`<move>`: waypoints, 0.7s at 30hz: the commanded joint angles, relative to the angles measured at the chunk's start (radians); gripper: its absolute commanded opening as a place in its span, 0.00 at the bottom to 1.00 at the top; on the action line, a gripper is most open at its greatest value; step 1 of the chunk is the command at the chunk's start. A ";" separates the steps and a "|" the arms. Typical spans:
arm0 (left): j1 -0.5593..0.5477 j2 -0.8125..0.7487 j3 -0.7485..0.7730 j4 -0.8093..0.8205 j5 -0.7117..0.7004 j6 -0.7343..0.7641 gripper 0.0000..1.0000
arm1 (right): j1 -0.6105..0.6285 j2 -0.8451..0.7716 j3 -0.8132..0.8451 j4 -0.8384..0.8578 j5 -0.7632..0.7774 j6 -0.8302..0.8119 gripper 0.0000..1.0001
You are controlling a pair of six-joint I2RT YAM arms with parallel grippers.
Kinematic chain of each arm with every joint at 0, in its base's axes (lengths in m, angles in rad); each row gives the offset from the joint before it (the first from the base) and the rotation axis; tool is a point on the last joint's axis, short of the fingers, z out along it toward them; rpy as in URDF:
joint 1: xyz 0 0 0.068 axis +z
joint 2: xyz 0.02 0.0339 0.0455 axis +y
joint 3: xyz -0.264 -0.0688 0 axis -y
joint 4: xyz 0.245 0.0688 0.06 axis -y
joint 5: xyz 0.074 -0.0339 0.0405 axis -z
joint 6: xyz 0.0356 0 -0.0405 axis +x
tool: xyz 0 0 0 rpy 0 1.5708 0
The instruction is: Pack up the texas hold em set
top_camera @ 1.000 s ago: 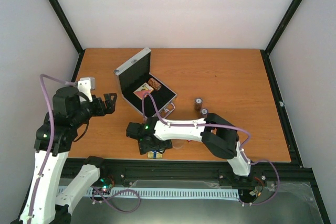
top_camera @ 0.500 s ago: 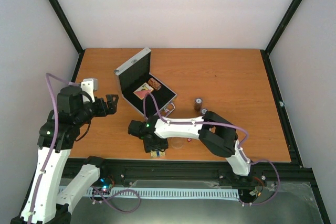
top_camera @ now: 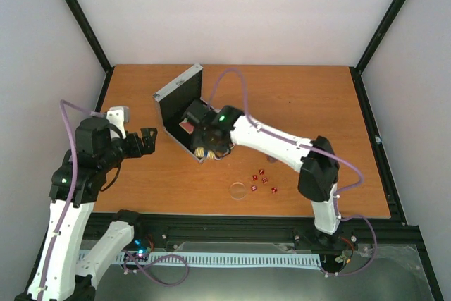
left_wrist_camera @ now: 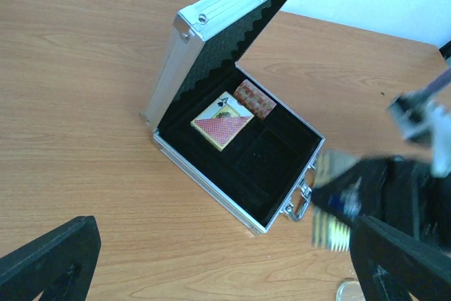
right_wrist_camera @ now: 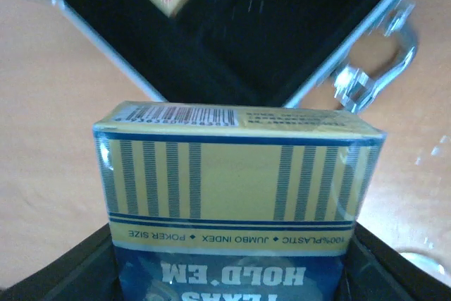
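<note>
The silver case (top_camera: 177, 84) stands open, its black lining up (left_wrist_camera: 271, 163). A red-white deck (left_wrist_camera: 223, 120) and a brown chip stack (left_wrist_camera: 255, 99) lie inside. My right gripper (top_camera: 206, 147) is shut on the blue-yellow card deck (right_wrist_camera: 239, 181) and holds it just in front of the case's handle (right_wrist_camera: 380, 68). The same deck shows blurred in the left wrist view (left_wrist_camera: 330, 225). Left of the case, my left gripper (top_camera: 144, 139) hangs open and empty over bare wood (left_wrist_camera: 222, 244). Several tiny red dice (top_camera: 266, 180) and a clear disc (top_camera: 238, 190) lie on the table.
The wooden table (top_camera: 317, 103) ends at black frame rails on both sides and at the near edge. White walls close in the back and sides. The right arm (top_camera: 282, 147) stretches diagonally across the table above the dice.
My right arm lifted the blue-yellow deck from the near edge and swung it back to the case's front. The dice and disc came into view. The left arm barely moved.
</note>
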 commanded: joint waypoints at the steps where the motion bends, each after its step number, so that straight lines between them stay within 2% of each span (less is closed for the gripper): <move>1: 0.002 -0.008 0.030 -0.024 -0.024 0.006 1.00 | -0.116 -0.024 0.007 0.093 0.053 0.089 0.03; 6: 0.002 -0.006 0.030 -0.026 -0.033 0.010 1.00 | -0.209 0.065 0.041 0.237 -0.009 0.167 0.03; 12: 0.002 -0.003 0.025 -0.027 -0.040 0.009 1.00 | -0.229 0.231 0.235 0.207 -0.024 0.181 0.03; 21: 0.002 0.012 0.041 -0.028 -0.040 0.012 1.00 | -0.231 0.293 0.231 0.236 -0.065 0.263 0.03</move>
